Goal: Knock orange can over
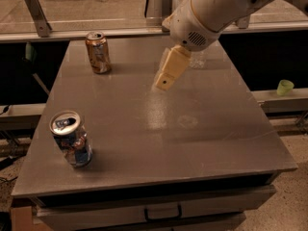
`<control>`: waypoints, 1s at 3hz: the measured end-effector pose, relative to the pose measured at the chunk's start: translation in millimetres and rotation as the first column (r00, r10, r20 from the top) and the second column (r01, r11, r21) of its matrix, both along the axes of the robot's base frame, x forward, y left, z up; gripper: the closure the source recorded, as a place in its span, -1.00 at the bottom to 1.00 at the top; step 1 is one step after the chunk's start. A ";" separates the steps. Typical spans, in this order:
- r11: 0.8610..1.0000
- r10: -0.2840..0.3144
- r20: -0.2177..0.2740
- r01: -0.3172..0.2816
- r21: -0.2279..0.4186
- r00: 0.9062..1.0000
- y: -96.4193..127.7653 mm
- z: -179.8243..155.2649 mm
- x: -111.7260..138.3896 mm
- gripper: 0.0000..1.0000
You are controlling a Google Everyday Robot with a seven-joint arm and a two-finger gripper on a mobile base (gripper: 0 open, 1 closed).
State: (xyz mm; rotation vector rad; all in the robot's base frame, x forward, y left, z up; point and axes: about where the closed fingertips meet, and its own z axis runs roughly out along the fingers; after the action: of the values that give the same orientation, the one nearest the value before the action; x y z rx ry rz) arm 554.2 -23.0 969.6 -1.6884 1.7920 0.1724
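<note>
The orange can stands upright at the far left of the grey table, copper-coloured with pale label patches and a silver top. My gripper hangs above the far middle of the table, to the right of the can and well apart from it. It holds nothing that I can see. The white arm reaches in from the top right.
A blue, red and white can stands upright near the front left corner. A clear plastic bottle is mostly hidden behind my arm at the far right. A metal rail runs behind the table. A green cup sits off to the right.
</note>
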 end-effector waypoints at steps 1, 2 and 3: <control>0.997 -0.038 0.002 0.038 0.067 0.999 15.3 -3.5 16.6 -1.00; 0.982 -0.058 0.008 0.056 0.181 0.998 50.8 -5.2 53.9 -1.00; 0.960 -0.055 0.020 0.048 0.276 0.998 93.3 -8.0 92.4 -1.00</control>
State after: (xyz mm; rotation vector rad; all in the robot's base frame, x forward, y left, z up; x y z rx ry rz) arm 646.6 70.3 961.7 -1.4390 1.7021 0.3573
